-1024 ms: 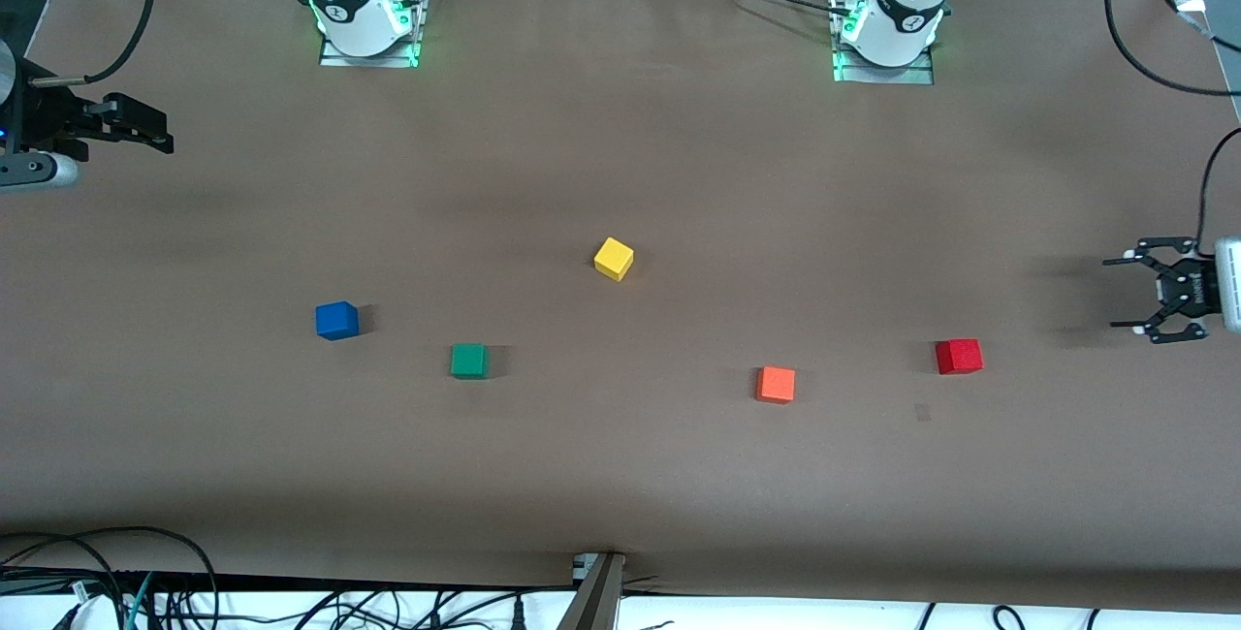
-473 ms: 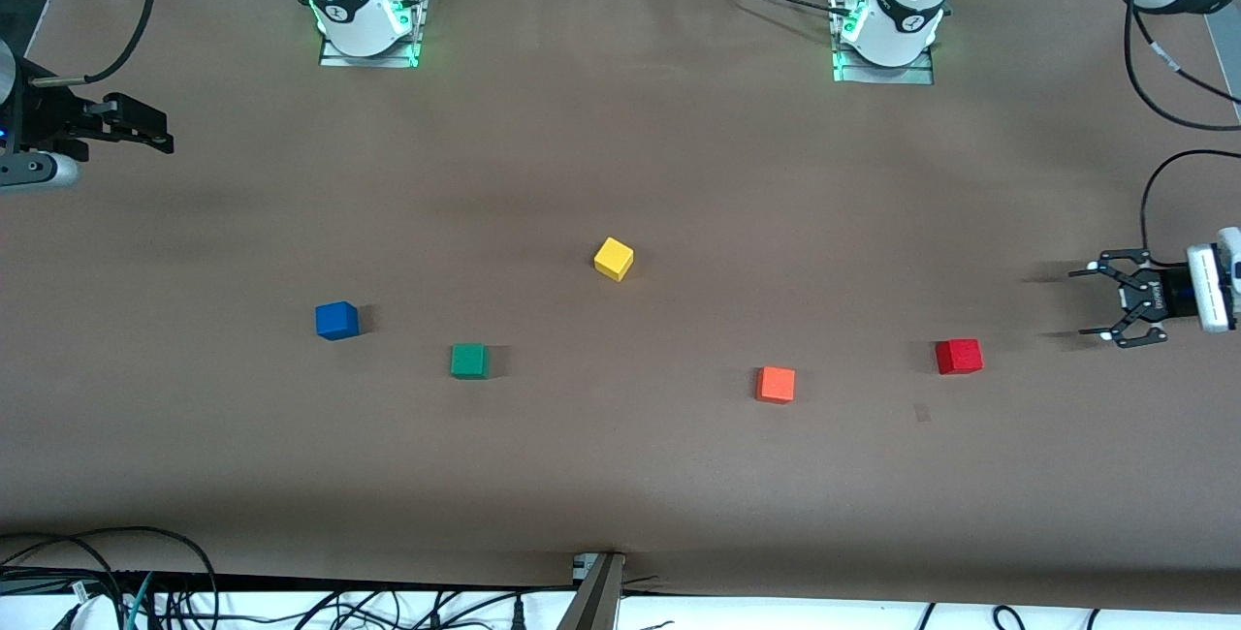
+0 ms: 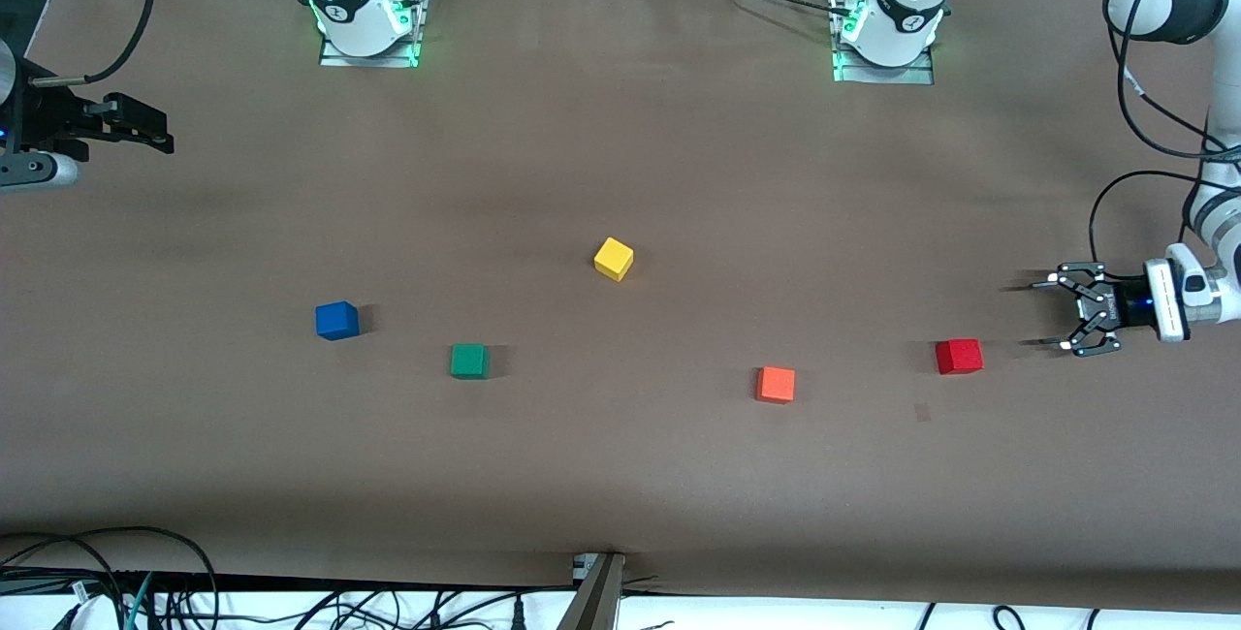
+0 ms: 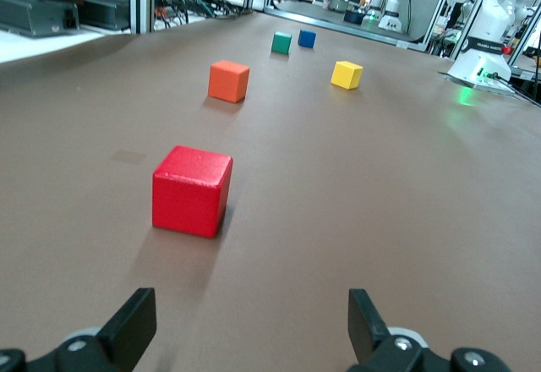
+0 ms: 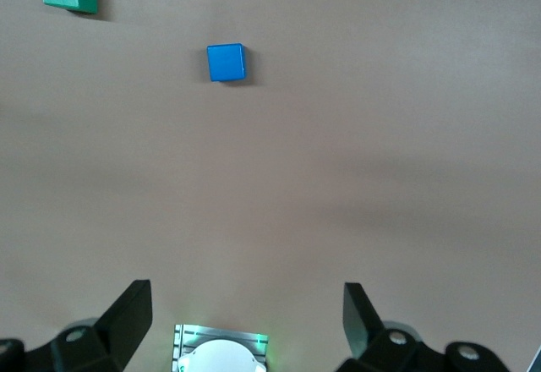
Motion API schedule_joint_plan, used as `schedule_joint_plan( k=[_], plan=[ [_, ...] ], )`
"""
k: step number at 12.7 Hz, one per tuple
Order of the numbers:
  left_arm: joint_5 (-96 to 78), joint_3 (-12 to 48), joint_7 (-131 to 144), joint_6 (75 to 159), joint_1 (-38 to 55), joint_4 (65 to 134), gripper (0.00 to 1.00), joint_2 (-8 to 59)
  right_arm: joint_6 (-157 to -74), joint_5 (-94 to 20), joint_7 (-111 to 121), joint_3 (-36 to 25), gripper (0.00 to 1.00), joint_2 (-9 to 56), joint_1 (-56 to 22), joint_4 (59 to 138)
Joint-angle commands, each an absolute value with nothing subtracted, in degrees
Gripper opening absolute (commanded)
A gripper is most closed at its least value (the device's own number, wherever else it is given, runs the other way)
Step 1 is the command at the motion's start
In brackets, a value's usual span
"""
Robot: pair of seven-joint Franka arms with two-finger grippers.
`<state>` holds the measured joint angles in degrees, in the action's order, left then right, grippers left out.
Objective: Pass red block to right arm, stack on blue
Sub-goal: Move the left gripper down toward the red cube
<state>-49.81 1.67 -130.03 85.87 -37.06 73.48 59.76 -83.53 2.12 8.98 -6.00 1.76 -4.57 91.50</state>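
Note:
The red block lies on the brown table toward the left arm's end; the left wrist view shows it close ahead. My left gripper is open and empty, low over the table beside the red block, apart from it, jaws wide in its wrist view. The blue block lies toward the right arm's end and shows in the right wrist view. My right gripper waits open and empty over the table's edge at the right arm's end, fingers spread in its wrist view.
An orange block, a green block and a yellow block lie between the red and blue blocks. The two arm bases stand along the table's edge farthest from the front camera. Cables hang past the nearest edge.
My left gripper has moved in from the table's end toward the red block and come lower. The right arm and all blocks have not moved.

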Motion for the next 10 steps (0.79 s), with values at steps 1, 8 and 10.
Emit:
schedule_joint_plan(
  k=[1,8,10],
  plan=[
    [-53.0,1.5,-132.0,84.9,-36.2,71.2,1.0,61.3,-82.9,1.1,9.1,-5.9,1.0,2.0,-4.3,90.4],
    [-57.0,1.5,-135.6,85.9,-33.3,68.0,1.0,62.1,-82.9,1.1,9.1,-5.9,1.0,2.0,-4.4,90.4],
    [-57.1,1.5,-136.9,88.1,-32.3,67.6,1.0,62.4,-82.9,1.1,9.1,-5.9,1.0,2.0,-4.4,90.4]
  ],
)
